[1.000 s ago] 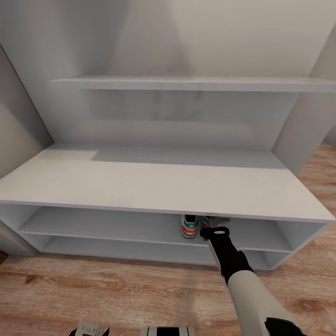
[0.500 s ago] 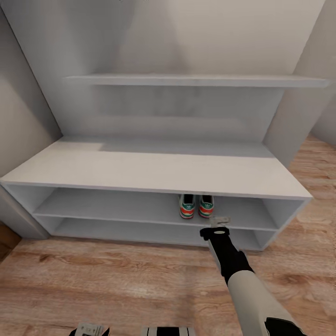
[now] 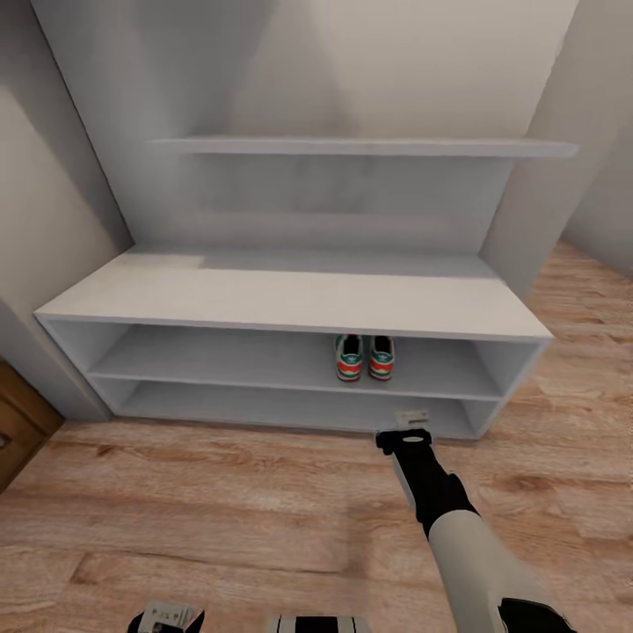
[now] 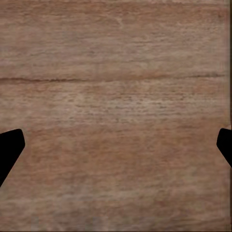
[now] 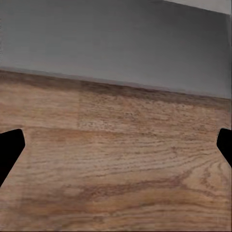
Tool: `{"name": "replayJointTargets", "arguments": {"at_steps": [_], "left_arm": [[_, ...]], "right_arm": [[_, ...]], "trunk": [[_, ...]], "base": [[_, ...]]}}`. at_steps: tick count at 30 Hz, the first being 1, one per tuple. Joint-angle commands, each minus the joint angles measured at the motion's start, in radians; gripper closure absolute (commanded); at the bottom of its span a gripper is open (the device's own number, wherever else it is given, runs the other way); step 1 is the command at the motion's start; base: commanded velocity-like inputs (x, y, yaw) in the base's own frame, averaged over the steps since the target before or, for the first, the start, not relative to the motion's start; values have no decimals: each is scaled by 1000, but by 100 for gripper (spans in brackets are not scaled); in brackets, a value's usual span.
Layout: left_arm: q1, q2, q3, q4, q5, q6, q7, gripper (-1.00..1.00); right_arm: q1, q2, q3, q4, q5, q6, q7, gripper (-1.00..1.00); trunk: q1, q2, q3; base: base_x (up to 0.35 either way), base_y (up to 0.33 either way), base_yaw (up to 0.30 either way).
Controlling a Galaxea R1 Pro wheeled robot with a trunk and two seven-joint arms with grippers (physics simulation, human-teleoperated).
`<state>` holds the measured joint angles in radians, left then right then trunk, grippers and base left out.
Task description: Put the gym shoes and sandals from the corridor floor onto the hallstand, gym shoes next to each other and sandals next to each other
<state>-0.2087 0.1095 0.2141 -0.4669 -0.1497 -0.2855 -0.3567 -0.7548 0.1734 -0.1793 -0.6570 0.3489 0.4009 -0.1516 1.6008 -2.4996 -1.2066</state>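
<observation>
The two gym shoes (image 3: 365, 357) stand side by side, heels toward me, on the upper open tier of the pale grey hallstand (image 3: 290, 299), right of its middle. My right gripper (image 3: 411, 420) hangs low over the corridor floor (image 3: 220, 501) just in front of the rack's bottom tier, below and slightly right of the shoes. It is open and empty, and the right wrist view has its fingertips (image 5: 10, 145) wide apart over planks and the rack's grey base (image 5: 116, 43). My left gripper (image 4: 116, 145) is open over bare floor. The sandals are out of view.
A long wall shelf (image 3: 360, 146) runs above the bench top. Grey walls close in on both sides of the rack. A brown wooden edge (image 3: 18, 422) shows at the far left. Open plank floor stretches between me and the rack.
The whole view has pulled back from the rack, so the camera has moved. My right gripper, earlier at the tier beside the shoes, is now outside over the floor; both shoes stay on the tier.
</observation>
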Motion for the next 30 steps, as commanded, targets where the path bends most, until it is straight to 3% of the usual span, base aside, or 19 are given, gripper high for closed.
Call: {"name": "replayJointTargets", "arguments": {"at_steps": [1, 5, 11, 12, 14, 15, 17, 21, 25, 30], "left_arm": [[-1, -1, 8, 0, -10, -5, -6, -100], [-2, -1, 9, -1, -6, -6, -5, -100], [-3, -5, 14, -2, -1, -6, 4, -100], [-3, -7, 16, 0, 10, -7, 6, -100], [-3, -7, 16, 0, 18, -7, 6, -100], [-3, -6, 15, 3, 36, -8, 7, -100], [-3, -5, 14, 6, 43, -9, 8, -100], [0, 0, 12, 14, 94, -11, 10, -100], [2, 2, 12, 15, 118, -12, 10, -100], [4, 2, 10, 17, 126, -12, 9, -100]], "right_arm": [[0, 1, -3, 1, 6, 4, 1, -100], [2, 1, -4, 29, 8, 0, 1, -100], [26, -14, -3, 150, 9, -128, 1, -100], [46, -38, -3, 229, 10, -250, 3, -100], [53, -52, -3, 274, 10, -314, 3, -100], [68, -90, -3, 401, 11, -456, 5, -100], [73, -104, -3, 454, 12, -506, 5, -100], [106, -151, -2, 598, 15, -688, 11, -100], [142, -165, -2, 619, 15, -755, 19, -100], [164, -176, -2, 628, 12, -785, 19, -100]], "trunk": [[-1, 0, -1], [-1, 0, -1], [-1, 0, -1], [-1, 0, -1], [-1, 0, -1], [-1, 0, -1], [-1, 0, -1], [-1, 0, -1], [-1, 0, -1], [-1, 0, -1]], "base": [[-330, 0, 0], [-266, 0, 0], [-35, 0, 0], [-7, 0, 0], [-5, 0, 0], [-1, 0, 0], [-1, 0, 0], [0, 0, 0], [0, 0, 0], [0, 0, 0]]}}
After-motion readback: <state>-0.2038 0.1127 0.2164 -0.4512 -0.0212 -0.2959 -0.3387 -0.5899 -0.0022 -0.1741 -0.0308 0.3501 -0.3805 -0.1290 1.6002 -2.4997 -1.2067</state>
